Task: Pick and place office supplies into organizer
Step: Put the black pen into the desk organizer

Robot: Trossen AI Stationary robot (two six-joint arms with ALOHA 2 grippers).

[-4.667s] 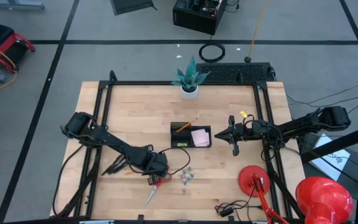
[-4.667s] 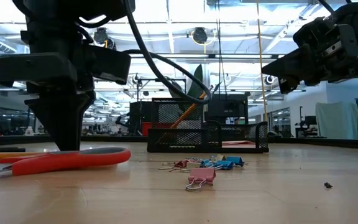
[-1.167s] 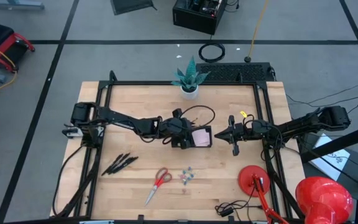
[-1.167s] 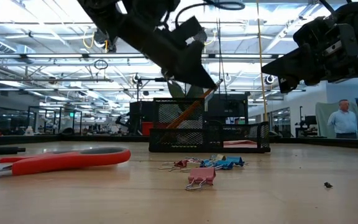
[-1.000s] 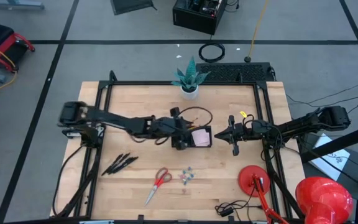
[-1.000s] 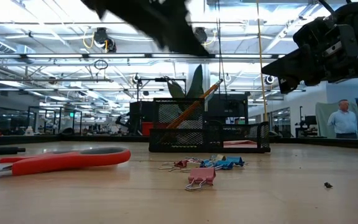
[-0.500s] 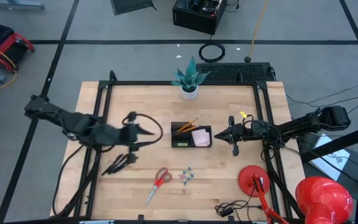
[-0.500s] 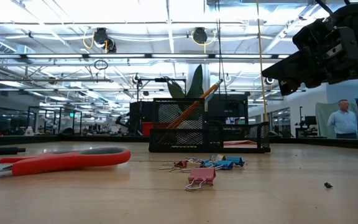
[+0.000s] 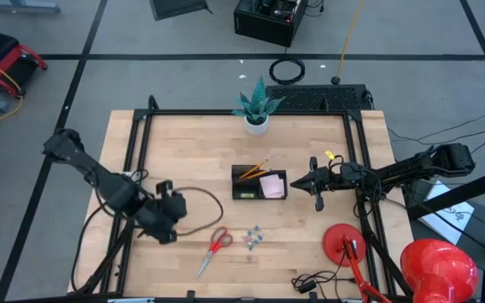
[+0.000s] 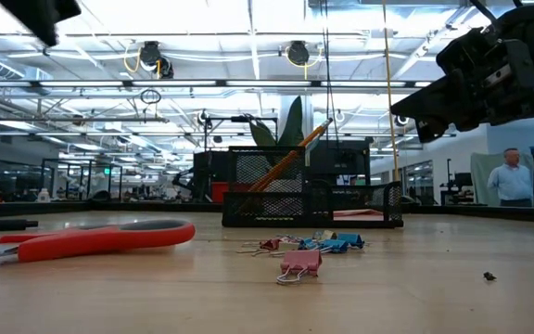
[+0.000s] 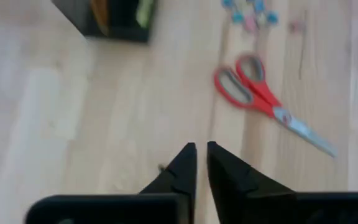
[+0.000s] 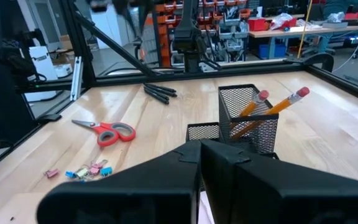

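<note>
- the left tool (image 9: 165, 220) is seen over the left part of the pale wooden table (image 9: 183, 135), where the black pens are covered by it in the high view; in the left wrist view its dark fingers (image 11: 188, 163) stand nearly together with only a slit between, and nothing can be seen held between them.
- the black pens (image 12: 160, 91) are shown in the right wrist view and at the left edge of the low view, lying together flat on the table; they are judged light, stiff and apt to roll, best pinched across the barrel at mid-length.
- the red-handled scissors (image 9: 214, 250) lie flat near the front edge; the steel blades are judged stiff and slippery, so the pivot or the handle loops would be the better hold.
- the cluster of small coloured binder clips (image 9: 253, 237) lies just beside the scissors, light and easily scattered.
- the small black mesh organizer (image 9: 258, 183) stands mid-table with orange pencils (image 9: 252, 171) leaning in one compartment and a pink square sticky-note pad (image 9: 271, 185) in the other.
- the right tool (image 9: 318, 182), closed and empty, hangs just right of the organizer.
</note>
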